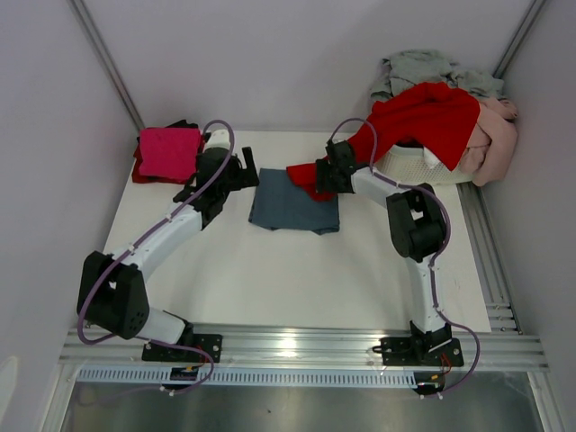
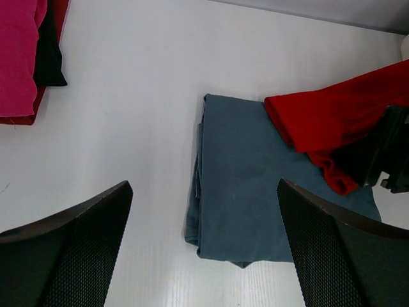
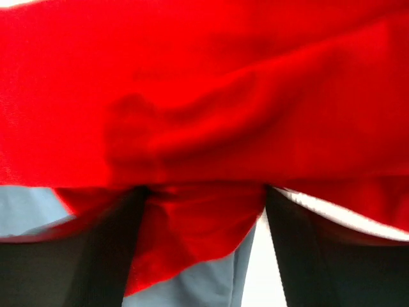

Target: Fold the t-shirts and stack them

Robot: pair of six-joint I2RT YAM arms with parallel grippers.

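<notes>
A folded slate blue-grey t-shirt lies flat mid-table. A red t-shirt stretches from the basket down onto the blue one's far right corner. My right gripper is at that red end, jaws apart, with red cloth hanging between the fingers. Just left of the blue shirt hovers my left gripper, wide open and holding nothing. At the far left, a folded magenta t-shirt tops a stack, with black and dark red layers under it.
The white laundry basket stands at the back right, holding a grey t-shirt and a pale pink one. Walls close in the table at the back and on both sides. An aluminium rail runs along the near edge.
</notes>
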